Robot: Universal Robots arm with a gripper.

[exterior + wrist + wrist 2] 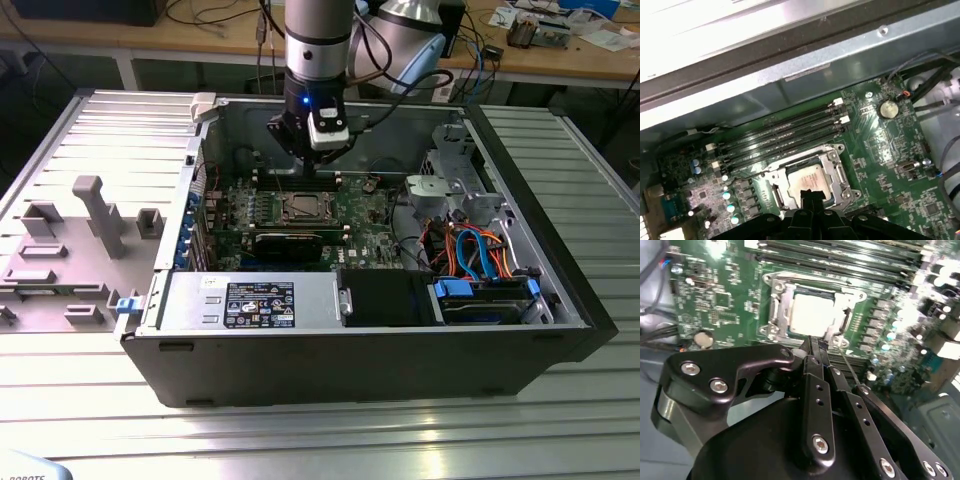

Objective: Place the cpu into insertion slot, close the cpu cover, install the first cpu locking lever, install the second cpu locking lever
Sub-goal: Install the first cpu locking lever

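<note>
1. Where the arm reaches down into the open computer case (350, 365), the hand (305, 165) hangs just above the green motherboard (365, 215), over the socket area.
2. Hand, state: in the second wrist view the hand (816, 344) is narrow. Its fingers (810, 370) are drawn close together with nothing seen between them. The tips sit at the edge of the socket; whether they touch it cannot be told.
3. Cpu (812, 315): silvery square, seated flat in the insertion slot (288, 208). It is also seen just beyond the fingertips in the first wrist view (807, 179).
4. Cpu cover (781, 304): silver frame lying down around the cpu, whose metal top shows through the square window.
5. Locking lever (846, 362): thin metal rod slanting away from a socket corner, just beside the fingers. Whether it is latched cannot be told.
6. Memory slots (780, 136): long, black and parallel, lying between the socket and the case wall.
7. Coin battery (886, 108): round and silver, on the board, apart from the socket.
8. Power supply (245, 300): grey labelled box along the near side of the case in the exterior view.
9. Cables (480, 255): blue and orange bundle inside the case, at the exterior view's right.
10. Table (320, 430): ribbed metal, carrying the case. A grey panel (60, 270) with raised blocks lies on it at the exterior view's left.
</note>
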